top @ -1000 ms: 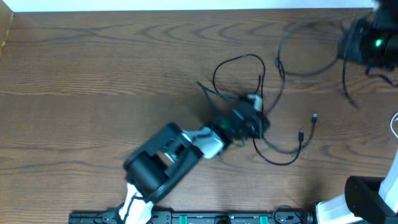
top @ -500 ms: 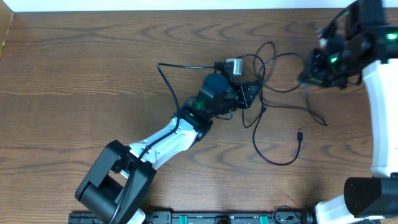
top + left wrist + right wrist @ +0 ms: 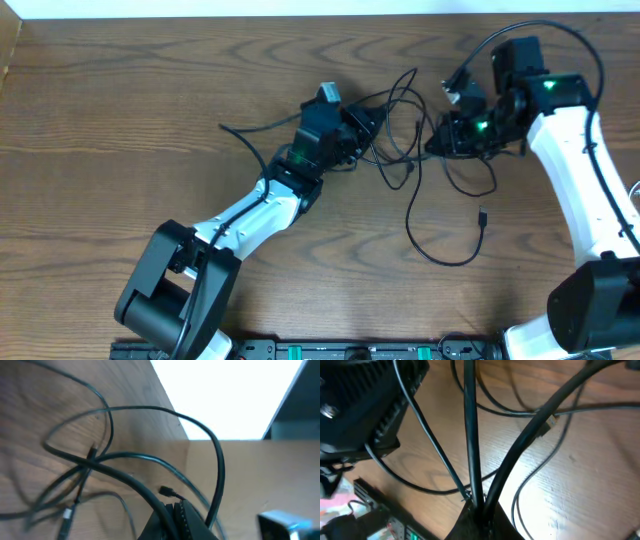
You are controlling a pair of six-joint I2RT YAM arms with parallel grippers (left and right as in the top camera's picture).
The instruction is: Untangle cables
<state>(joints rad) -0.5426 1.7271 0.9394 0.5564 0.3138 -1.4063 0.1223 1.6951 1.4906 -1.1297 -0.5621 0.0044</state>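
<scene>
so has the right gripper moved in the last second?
Yes. The right gripper has come left from the table's far-right corner toward its middle, shut on the cables.

On table (image 3: 120, 120), rear of centre: cables (image 3: 398, 135), bunched between left gripper (image 3: 365, 125) and right gripper (image 3: 445, 135). Left gripper at left side of bunch, right gripper at right side, each touching strands. Left of left gripper: left arm's own camera cable, arching in the air back to the arm. In front of bunch: one loop lying on table, ending in plug (image 3: 483, 215), apart from bunch, in front of right gripper.
</scene>
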